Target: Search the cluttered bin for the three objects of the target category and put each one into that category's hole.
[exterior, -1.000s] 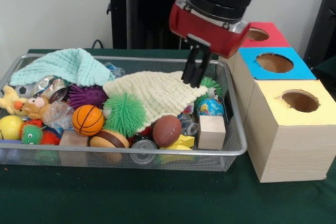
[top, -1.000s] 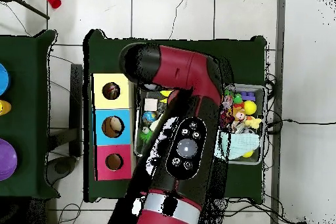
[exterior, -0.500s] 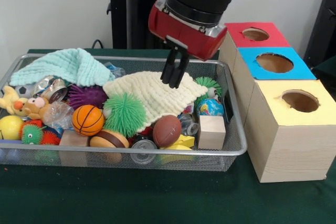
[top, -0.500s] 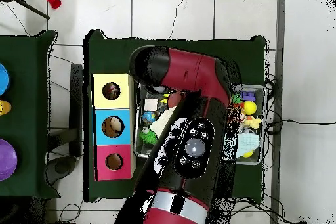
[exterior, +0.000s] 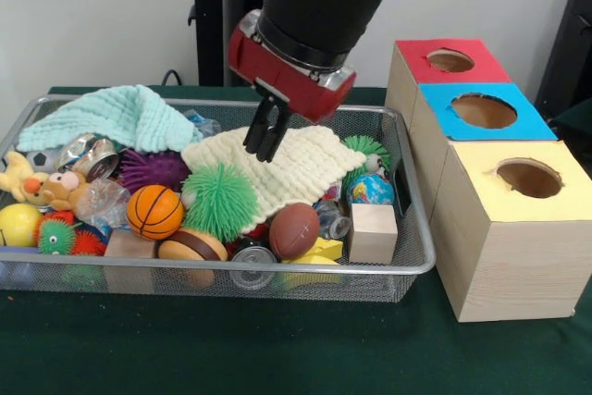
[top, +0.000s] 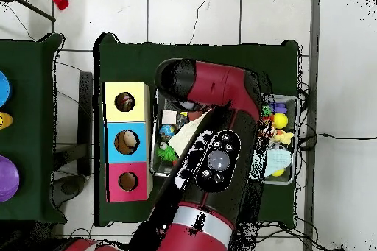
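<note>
The hand point(exterior: 265, 141), fingers together and empty, has swung from the bin's point(exterior: 407, 265) three-o'clock end toward centre above the cream cloth point(exterior: 277, 168), still searching.

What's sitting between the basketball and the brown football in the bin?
In the front view, the green spiky ball lies between the basketball and the football, partly over the cream cloth's edge.

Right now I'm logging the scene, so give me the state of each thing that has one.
gripper: shut, empty, above the cream cloth
cream cloth: spread over toys
green cloth: crumpled on the bin's far corner
basketball: uncovered, in the bin
football: uncovered, by the front wall
yellow box: hole open
blue box: hole open
red box: hole open
</note>
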